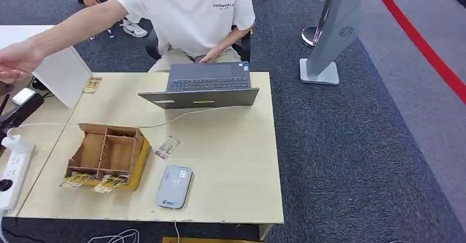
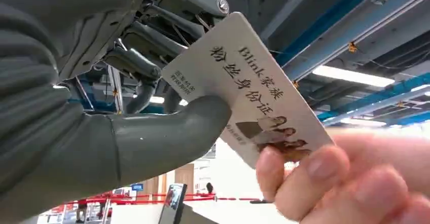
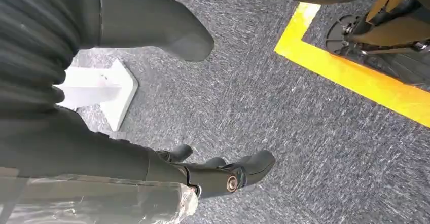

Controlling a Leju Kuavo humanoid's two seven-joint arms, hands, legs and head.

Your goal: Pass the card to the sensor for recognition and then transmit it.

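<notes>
The left hand point(image 2: 127, 82) pinches a white card point(image 2: 243, 87) between its thick grey thumb and its darker fingers, the card printed with dark characters and a small picture. A person's hand point(image 2: 350, 183) grips the card's other end (both hold it at once). In the head view that person, in a white shirt, sits at the far side of the bench point(image 1: 231, 160) behind a laptop point(image 1: 206, 86), one arm stretched far left. The grey sensor point(image 1: 174, 187) lies near the bench's near edge, just right of a wooden divided box point(image 1: 107, 155). The right hand point(image 3: 203, 168) hangs over grey carpet, fingers loosely apart, holding nothing.
</notes>
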